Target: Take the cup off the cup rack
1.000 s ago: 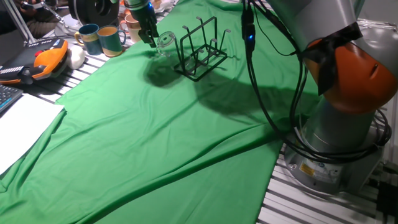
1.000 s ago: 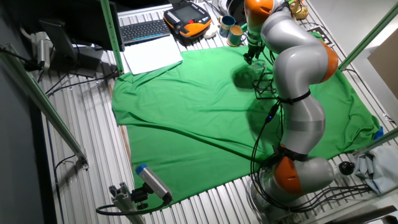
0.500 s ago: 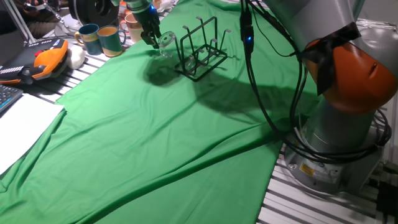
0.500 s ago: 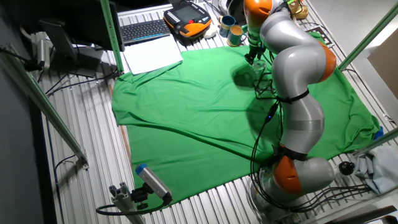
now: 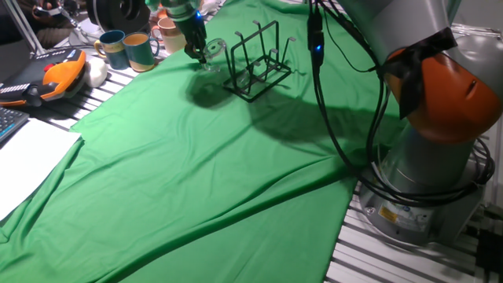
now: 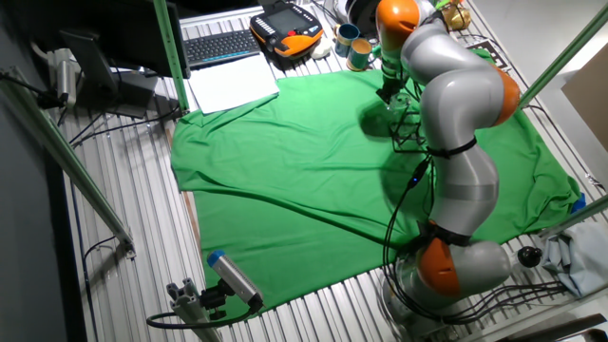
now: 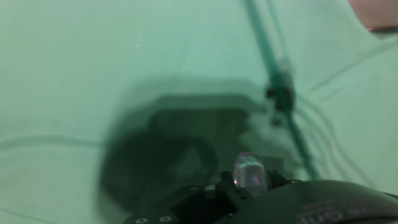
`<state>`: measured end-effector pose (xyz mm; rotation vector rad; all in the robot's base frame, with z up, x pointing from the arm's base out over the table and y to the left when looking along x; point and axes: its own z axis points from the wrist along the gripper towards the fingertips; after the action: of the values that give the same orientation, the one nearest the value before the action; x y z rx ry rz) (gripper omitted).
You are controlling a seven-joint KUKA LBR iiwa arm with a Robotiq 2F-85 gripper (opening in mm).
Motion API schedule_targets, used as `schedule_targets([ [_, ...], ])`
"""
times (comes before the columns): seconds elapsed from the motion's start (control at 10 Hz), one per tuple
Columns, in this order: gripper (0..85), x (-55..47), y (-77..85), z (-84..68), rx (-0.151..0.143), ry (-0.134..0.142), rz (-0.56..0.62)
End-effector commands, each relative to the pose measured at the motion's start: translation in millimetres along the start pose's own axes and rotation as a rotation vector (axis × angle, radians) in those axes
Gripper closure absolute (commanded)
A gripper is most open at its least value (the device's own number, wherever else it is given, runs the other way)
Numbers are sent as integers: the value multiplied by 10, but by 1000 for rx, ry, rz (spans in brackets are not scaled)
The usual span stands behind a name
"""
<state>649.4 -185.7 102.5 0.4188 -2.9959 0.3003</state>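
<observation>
The cup (image 5: 214, 53), a clear glass mug, is seen near the top centre of one fixed view, raised a little above the green cloth (image 5: 196, 173) and just left of the cup rack (image 5: 256, 61), apart from its prongs. It is being gripped by the gripper (image 5: 198, 52), whose dark fingers are closing on the cup's left side. The black wire rack stands upright on the cloth-covered surface. Two teal-and-tan mugs (image 5: 127, 49) are set at the upper left, beyond the cloth's edge. In the other fixed view the gripper (image 6: 389, 91) is found at the upper centre, with the cup visible beside the arm. The hand view is blurred; only a glassy piece (image 7: 249, 172) above the dark gripper body and a thin rack wire (image 7: 278, 87) are made out.
</observation>
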Motion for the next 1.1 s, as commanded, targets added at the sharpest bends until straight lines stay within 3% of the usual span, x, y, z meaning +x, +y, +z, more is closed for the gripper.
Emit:
schedule_targets([
  [0.0,510,32,6,45,-1,-8,0],
  [0.2,510,52,7,61,-9,-13,-18],
  [0.3,680,47,6,30,-29,-4,-31],
  [0.6,680,35,6,-34,-12,6,-68],
  [0.8,680,-33,61,-330,-17,38,-66],
  [1.0,680,-67,66,-780,-29,55,-59],
])
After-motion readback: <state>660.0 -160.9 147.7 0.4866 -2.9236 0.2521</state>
